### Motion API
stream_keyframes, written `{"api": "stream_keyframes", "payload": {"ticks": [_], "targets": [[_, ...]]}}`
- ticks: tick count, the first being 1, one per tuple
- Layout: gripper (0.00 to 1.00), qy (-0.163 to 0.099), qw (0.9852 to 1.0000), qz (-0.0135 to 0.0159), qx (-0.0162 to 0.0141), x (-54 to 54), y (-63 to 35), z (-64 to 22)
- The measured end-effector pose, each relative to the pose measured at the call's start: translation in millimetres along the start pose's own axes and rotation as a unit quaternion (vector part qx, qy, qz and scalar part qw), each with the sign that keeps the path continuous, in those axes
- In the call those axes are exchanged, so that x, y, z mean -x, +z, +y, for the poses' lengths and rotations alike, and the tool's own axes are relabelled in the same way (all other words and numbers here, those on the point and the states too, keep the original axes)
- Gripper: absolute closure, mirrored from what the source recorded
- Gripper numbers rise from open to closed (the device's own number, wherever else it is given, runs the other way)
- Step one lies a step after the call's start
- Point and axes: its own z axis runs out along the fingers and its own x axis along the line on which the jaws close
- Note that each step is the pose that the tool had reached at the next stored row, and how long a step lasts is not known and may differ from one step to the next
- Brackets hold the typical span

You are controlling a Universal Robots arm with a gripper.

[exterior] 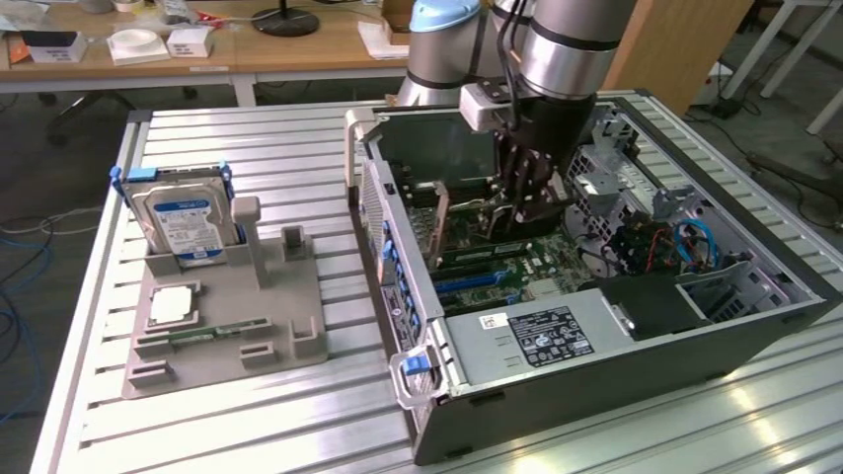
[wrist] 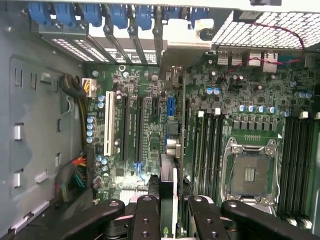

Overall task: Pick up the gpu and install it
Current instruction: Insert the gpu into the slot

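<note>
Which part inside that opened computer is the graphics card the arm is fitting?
Look into the open computer case lying on the slatted table, where the arm reaches down. On its green motherboard, the gpu is the thin card standing on edge between the fingers of the gripper. It alone rises tan-brown and upright beside dark empty slots.

This is a robotics lab: in the exterior view a robot arm (exterior: 574, 54) at one o'clock reaches over a slotted aluminium bench (exterior: 264, 148). The bench carries an open computer case (exterior: 593, 385) at four o'clock and a grey parts fixture (exterior: 283, 326) at eight. Wooden desks (exterior: 310, 54) with boxes (exterior: 138, 44) stand at eleven o'clock.
</note>
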Motion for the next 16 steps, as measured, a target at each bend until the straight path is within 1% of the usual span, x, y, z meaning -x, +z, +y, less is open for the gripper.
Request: {"api": "stream_keyframes", "payload": {"ticks": [4, 9, 11, 13, 16], "targets": [[0.73, 0.000, 1.0000, 0.0001, 0.0000, -0.2, 4.3, 3.6], [0.73, 0.000, 1.0000, 0.0001, 0.0000, -0.5, 13.2, 4.7], [0.73, 0.000, 1.0000, 0.0001, 0.0000, -0.4, 16.9, 6.3], [0.73, 0.000, 1.0000, 0.0000, -0.0003, -0.2, 20.4, 9.4], [0.73, 0.000, 1.0000, 0.0001, -0.0015, 0.0, 24.2, 13.0]]}}
